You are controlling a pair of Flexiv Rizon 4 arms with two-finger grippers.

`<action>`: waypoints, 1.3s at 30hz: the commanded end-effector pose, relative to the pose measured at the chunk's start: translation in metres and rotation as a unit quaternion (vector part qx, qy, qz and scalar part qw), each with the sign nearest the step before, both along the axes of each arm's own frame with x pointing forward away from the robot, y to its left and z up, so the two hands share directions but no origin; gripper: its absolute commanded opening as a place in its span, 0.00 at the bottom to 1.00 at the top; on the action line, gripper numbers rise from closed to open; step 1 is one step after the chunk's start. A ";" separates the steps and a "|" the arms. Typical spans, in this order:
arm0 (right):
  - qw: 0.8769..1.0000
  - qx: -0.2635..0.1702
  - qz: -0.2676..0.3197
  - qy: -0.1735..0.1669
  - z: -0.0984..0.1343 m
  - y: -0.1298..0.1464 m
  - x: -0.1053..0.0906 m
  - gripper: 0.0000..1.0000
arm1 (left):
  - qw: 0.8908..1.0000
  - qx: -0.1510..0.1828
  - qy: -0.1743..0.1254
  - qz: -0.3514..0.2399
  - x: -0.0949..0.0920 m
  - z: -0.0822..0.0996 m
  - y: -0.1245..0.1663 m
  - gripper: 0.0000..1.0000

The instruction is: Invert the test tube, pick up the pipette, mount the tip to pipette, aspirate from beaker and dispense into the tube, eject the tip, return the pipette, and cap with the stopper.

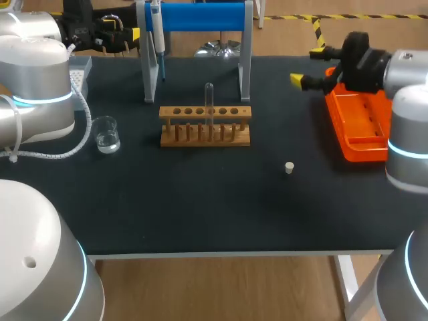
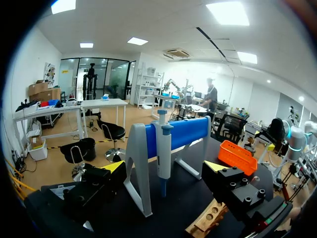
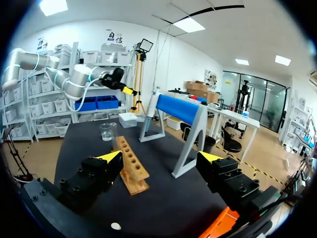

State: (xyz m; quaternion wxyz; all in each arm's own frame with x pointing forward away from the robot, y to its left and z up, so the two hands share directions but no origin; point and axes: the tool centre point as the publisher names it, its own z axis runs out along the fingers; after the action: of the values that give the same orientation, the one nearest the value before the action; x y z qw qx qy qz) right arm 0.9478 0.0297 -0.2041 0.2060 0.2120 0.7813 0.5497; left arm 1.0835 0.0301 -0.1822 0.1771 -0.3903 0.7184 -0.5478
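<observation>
A clear test tube (image 1: 208, 100) stands mouth-down in the wooden rack (image 1: 205, 126) (image 3: 131, 163) at mid-table. The pipette (image 1: 156, 37) (image 2: 163, 151) hangs on the blue-and-white stand (image 1: 197, 20) (image 2: 183, 134) (image 3: 181, 111). My left gripper (image 1: 124, 35) (image 2: 164, 168) hovers open at the back left, with the pipette just ahead of its fingers and nothing in them. A glass beaker (image 1: 106, 134) (image 3: 106, 131) holding clear liquid sits left of the rack. The small white stopper (image 1: 289, 168) (image 3: 115, 226) lies to the rack's front right. My right gripper (image 1: 306, 65) (image 3: 161, 157) hangs open and empty over the back right.
An orange tray lies at the right edge, under my right arm. A white box (image 1: 80, 70) (image 3: 128, 119) sits at the back left. Bare black table (image 1: 200, 200) stretches between the rack and the front edge.
</observation>
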 end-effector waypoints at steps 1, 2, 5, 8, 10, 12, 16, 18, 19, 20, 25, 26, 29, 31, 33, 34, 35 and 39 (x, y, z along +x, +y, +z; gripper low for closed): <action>1.000 0.004 0.000 -0.028 -0.009 0.008 -0.030 1.00 | 1.000 0.000 0.000 0.000 0.000 0.000 0.000 1.00; 0.999 0.006 0.009 -0.032 -0.011 0.011 -0.035 1.00 | 1.000 0.000 0.000 0.000 0.000 0.000 0.000 1.00; 0.999 0.008 0.021 -0.036 -0.014 0.018 -0.044 1.00 | 1.000 0.000 0.000 0.000 0.000 0.000 0.000 1.00; 0.999 0.013 0.027 -0.032 -0.017 0.022 -0.049 1.00 | 1.000 0.000 0.000 0.000 0.000 0.000 0.000 1.00; 0.999 0.015 0.032 -0.029 -0.021 0.024 -0.053 1.00 | 1.000 0.000 0.000 0.000 0.000 0.000 0.000 1.00; 0.998 0.014 0.045 -0.032 -0.023 0.025 -0.059 1.00 | 1.000 0.000 0.000 0.000 0.000 0.000 0.000 1.00; 0.997 0.009 0.064 -0.036 -0.029 0.029 -0.069 1.00 | 1.000 0.000 0.000 0.000 0.000 0.000 0.000 1.00; 0.997 0.002 0.073 -0.038 -0.030 0.029 -0.073 1.00 | 1.000 0.000 0.000 0.000 0.000 0.000 0.000 1.00; 0.997 0.001 0.074 -0.039 -0.031 0.029 -0.074 1.00 | 1.000 0.000 0.000 0.000 0.000 0.000 0.000 1.00; 0.996 0.000 0.076 -0.037 -0.031 0.029 -0.074 1.00 | 1.000 0.000 0.000 0.000 0.000 0.000 0.000 1.00; 0.996 0.000 0.076 -0.037 -0.031 0.029 -0.074 1.00 | 1.000 0.000 0.000 0.000 0.000 0.000 0.000 1.00; 0.996 0.000 0.076 -0.037 -0.031 0.029 -0.074 1.00 | 1.000 0.000 0.000 0.000 0.000 0.000 0.000 1.00; 0.996 0.000 0.076 -0.037 -0.031 0.029 -0.074 1.00 | 1.000 0.000 0.000 0.000 0.000 0.000 0.000 1.00; 0.996 0.000 0.076 -0.037 -0.031 0.029 -0.074 1.00 | 1.000 0.000 0.000 0.000 0.000 0.000 0.000 1.00; 0.996 0.000 0.076 -0.037 -0.031 0.029 -0.074 1.00 | 1.000 0.000 0.000 0.000 0.000 0.000 0.000 1.00; 0.996 0.000 0.076 -0.037 -0.031 0.029 -0.074 1.00 | 1.000 0.000 0.000 0.000 0.000 0.000 0.000 1.00; 0.996 0.000 0.076 -0.037 -0.031 0.029 -0.074 1.00 | 1.000 0.000 0.000 0.000 0.000 0.000 0.000 1.00; 0.996 0.000 0.076 -0.037 -0.031 0.029 -0.074 1.00 | 1.000 0.002 -0.010 -0.004 -0.029 0.001 -0.010 1.00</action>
State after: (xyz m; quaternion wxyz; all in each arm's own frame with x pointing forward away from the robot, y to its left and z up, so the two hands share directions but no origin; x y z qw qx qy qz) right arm 0.8747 0.0598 -0.2348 0.1913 0.1320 0.7878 0.5704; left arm 1.0769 0.0214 -0.1816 0.1748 -0.3791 0.7242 -0.5489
